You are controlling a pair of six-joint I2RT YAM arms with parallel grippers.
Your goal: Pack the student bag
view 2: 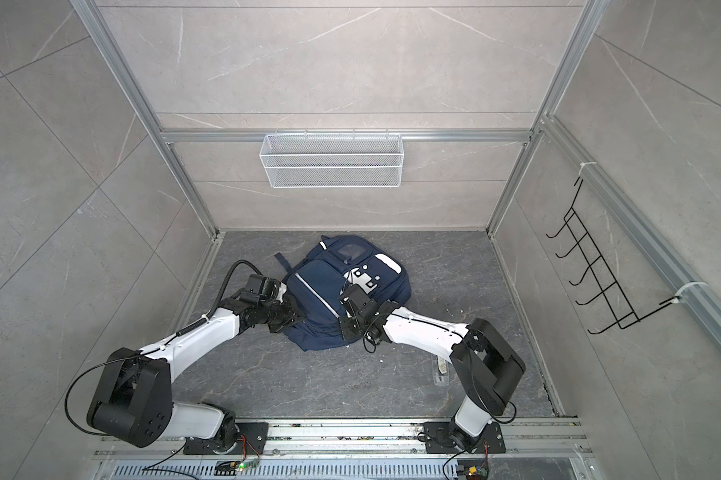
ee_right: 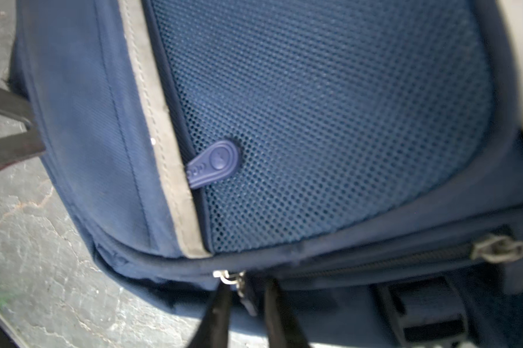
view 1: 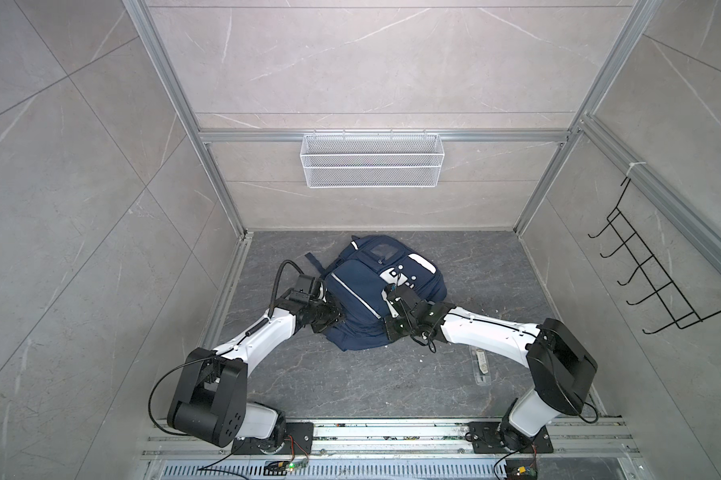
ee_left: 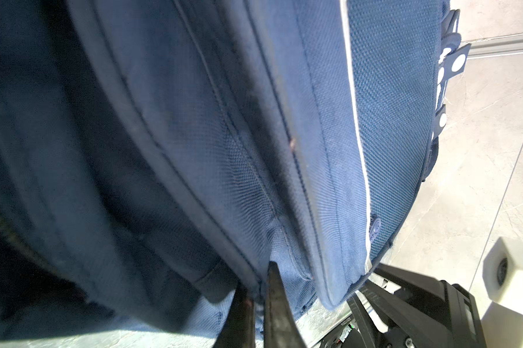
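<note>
Lying flat on the dark worktop (view 1: 350,382), centre-rear: the student bag (view 1: 363,299). Left gripper (ee_left: 257,280): clenched on a side fold of its fabric. Right gripper (ee_right: 248,301): jaws narrow either side of a zip pull (ee_right: 239,284); whether it is actually pinched cannot be told. Risks: the small pull slipping out of a shallow pinch; the fold escaping the left gripper, so the bag drags instead of unzipping.

Both top views look steeply down from high above my arm bases, sharing nearly the whole tabletop (view 1: 350,386) and student bag (view 1: 363,299). My wrist cameras sit very near that bag, looking along the left gripper (ee_left: 257,281) and right gripper (ee_right: 248,287) at its fabric.
</note>
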